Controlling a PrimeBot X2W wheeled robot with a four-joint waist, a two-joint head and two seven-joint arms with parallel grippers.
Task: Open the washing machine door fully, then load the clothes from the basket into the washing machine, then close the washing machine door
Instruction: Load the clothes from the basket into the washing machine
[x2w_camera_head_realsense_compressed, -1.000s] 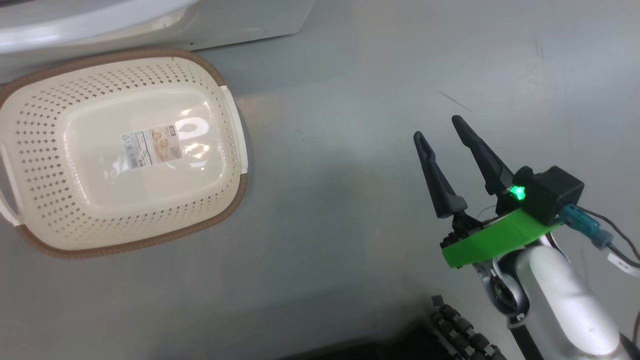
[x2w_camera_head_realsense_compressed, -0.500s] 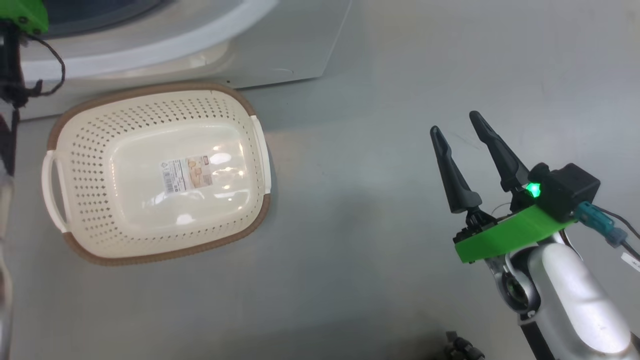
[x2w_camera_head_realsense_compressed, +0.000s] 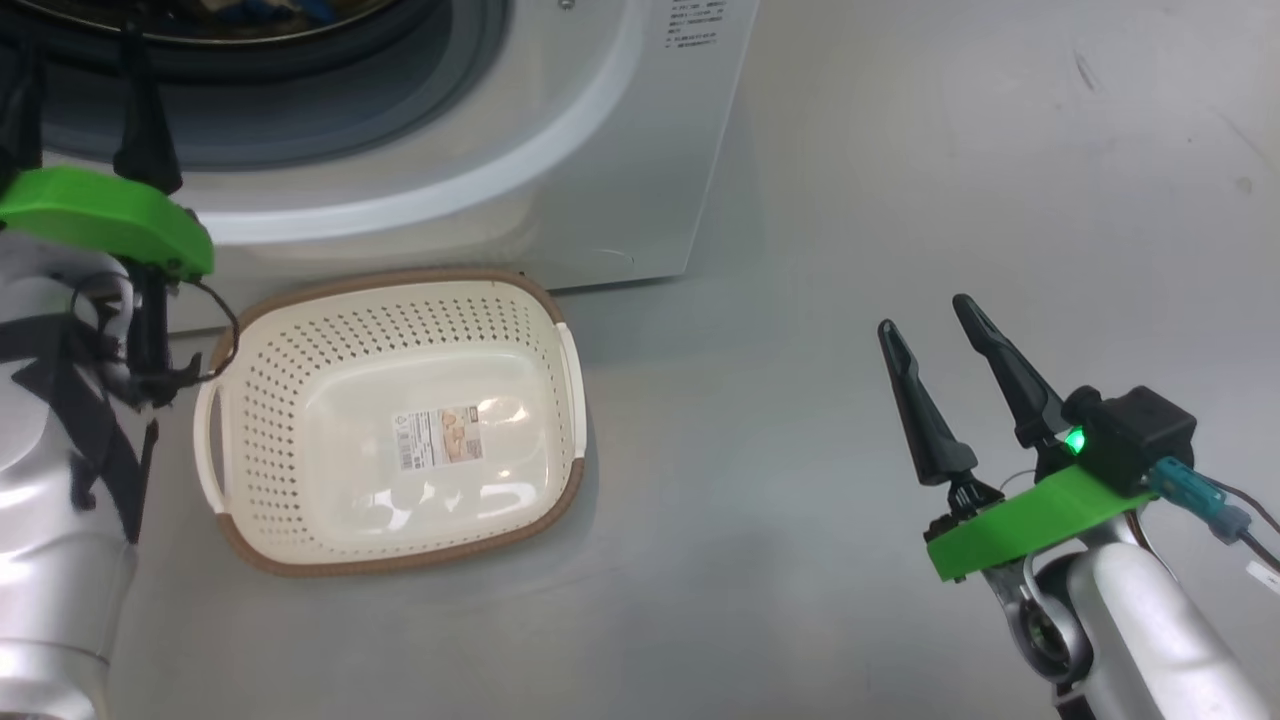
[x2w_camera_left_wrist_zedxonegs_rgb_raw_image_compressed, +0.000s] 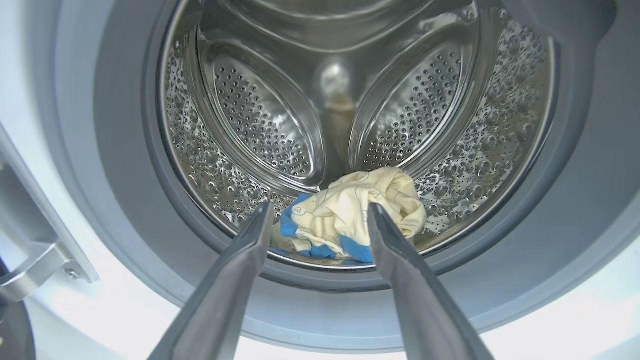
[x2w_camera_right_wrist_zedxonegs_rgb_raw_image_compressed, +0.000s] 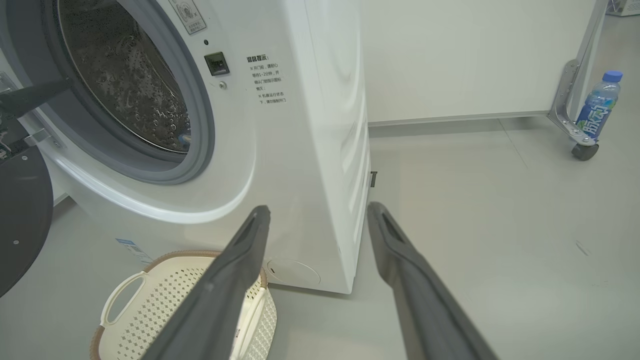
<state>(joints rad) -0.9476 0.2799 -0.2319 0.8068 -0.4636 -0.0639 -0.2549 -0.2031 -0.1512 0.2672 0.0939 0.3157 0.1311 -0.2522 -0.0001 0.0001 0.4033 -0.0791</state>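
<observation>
The basket (x2w_camera_head_realsense_compressed: 330, 330) sits upright, lengthwise along the washing machine (x2w_camera_head_realsense_compressed: 600, 150); left end effector (x2w_camera_left_wrist_zedxonegs_rgb_raw_image_compressed: 320, 207), right end effector (x2w_camera_head_realsense_compressed: 925, 312) released.

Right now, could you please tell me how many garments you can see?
1: a crumpled cream-yellow and blue bundle of clothes low in the drum, just beyond the left gripper. More may be bunched inside it. The basket holds none.

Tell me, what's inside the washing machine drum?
A crumpled cream-yellow garment with blue patches lies at the front bottom of the drum; the rest is bare steel. The open left pincer covers the bundle's edges, so anything beneath it is hidden.
</observation>
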